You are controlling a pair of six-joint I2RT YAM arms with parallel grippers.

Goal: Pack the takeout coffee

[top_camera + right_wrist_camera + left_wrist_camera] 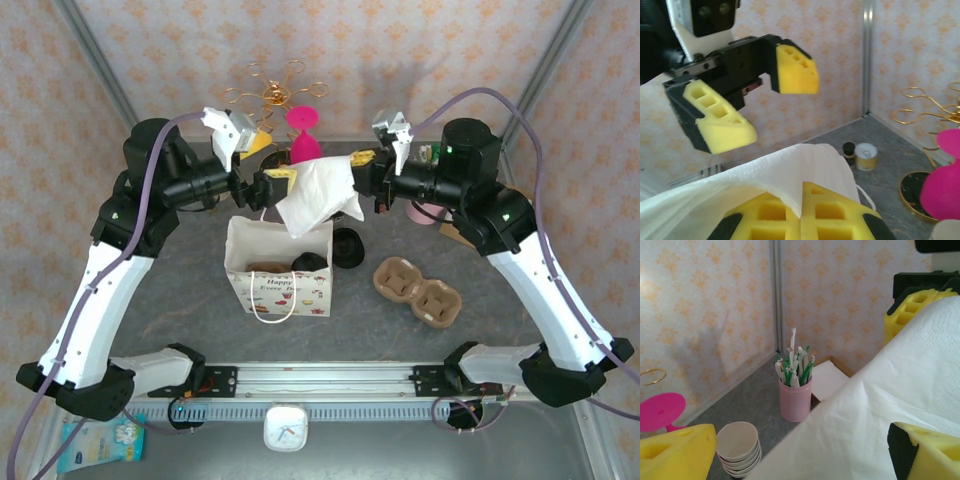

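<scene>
A white paper napkin (320, 195) hangs in the air above a patterned gift bag (278, 290). My right gripper (802, 212) is shut on the napkin's edge, its yellow pads (837, 212) pressed together. Facing it, my left gripper (285, 180) is open; its yellow fingers (675, 452) stand wide apart, with the napkin (865, 410) draped between them. Inside the bag I see a round black lid (310, 262) beside a brown pulp piece (268, 267); the cup body is hidden. An empty brown pulp carrier (418, 290) lies on the table to the right of the bag.
A black round item (348, 247) sits just right of the bag. A pink cup of straws (795, 400) and a stack of cream cups (739, 447) stand at the back. A small can (866, 156), a dark bottle (849, 150) and a gold wire stand (275, 90) are near the back wall.
</scene>
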